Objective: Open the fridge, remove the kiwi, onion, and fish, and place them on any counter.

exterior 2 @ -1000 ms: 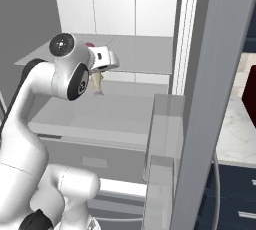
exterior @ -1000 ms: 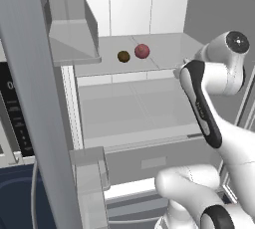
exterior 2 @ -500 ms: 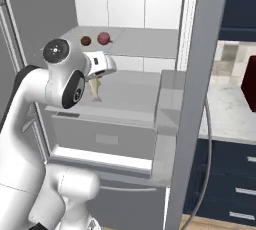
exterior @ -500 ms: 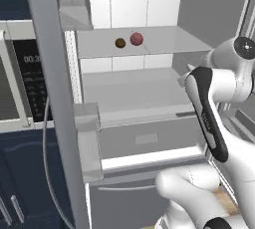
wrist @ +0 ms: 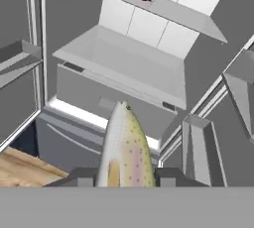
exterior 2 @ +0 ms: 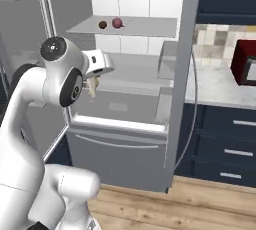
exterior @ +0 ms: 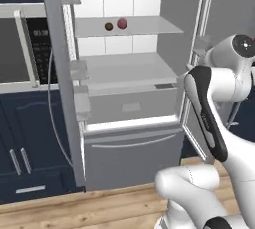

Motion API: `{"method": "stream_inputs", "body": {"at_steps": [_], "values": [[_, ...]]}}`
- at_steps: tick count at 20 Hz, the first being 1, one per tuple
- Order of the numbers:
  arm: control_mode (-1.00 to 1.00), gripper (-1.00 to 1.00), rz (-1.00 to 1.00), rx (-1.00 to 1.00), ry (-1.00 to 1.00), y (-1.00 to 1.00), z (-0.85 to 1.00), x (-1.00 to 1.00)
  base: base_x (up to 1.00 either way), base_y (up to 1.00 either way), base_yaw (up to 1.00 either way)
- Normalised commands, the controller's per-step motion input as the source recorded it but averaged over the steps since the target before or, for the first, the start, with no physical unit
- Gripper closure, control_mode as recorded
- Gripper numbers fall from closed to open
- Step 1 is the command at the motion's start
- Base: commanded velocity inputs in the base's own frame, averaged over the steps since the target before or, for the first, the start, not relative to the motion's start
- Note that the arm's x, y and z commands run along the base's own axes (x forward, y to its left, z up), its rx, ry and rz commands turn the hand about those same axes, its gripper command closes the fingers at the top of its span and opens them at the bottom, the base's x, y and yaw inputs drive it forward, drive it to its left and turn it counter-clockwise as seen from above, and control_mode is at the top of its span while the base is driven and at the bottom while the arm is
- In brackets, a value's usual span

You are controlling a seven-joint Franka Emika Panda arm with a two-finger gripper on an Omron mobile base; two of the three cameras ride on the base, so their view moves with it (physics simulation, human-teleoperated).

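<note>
- One of the three items, the slender yellow-green speckled fish point(wrist: 124, 147), is pinched between the dark fingers of the two-finger gripper point(wrist: 124, 176), outside the tall grey matte fridge point(exterior: 130, 81), whose doors stand open.
- The carrying step is judged to be in hand; next, a turn towards the white marble counter point(exterior 2: 216, 86) is called for.
- Two items are left on the upper shelf: the small dark-red onion point(exterior: 122, 23) and, just beside it, the tiny olive-brown kiwi point(exterior: 108, 26).
</note>
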Motion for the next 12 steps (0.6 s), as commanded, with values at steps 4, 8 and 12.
{"method": "stream_inputs", "body": {"at_steps": [4, 8, 12], "values": [[1.0, 1.0, 0.0, 0.0, 0.0, 0.0, 0.0, 0.0, -0.53, -1.0, -0.02], [1.0, 1.0, 0.0, 0.0, 0.0, 0.0, 0.0, 0.0, 0.27, -1.0, -0.07], [1.0, 1.0, 0.0, 0.0, 0.0, 0.0, 0.0, 0.0, 0.36, -1.0, -0.12]]}}
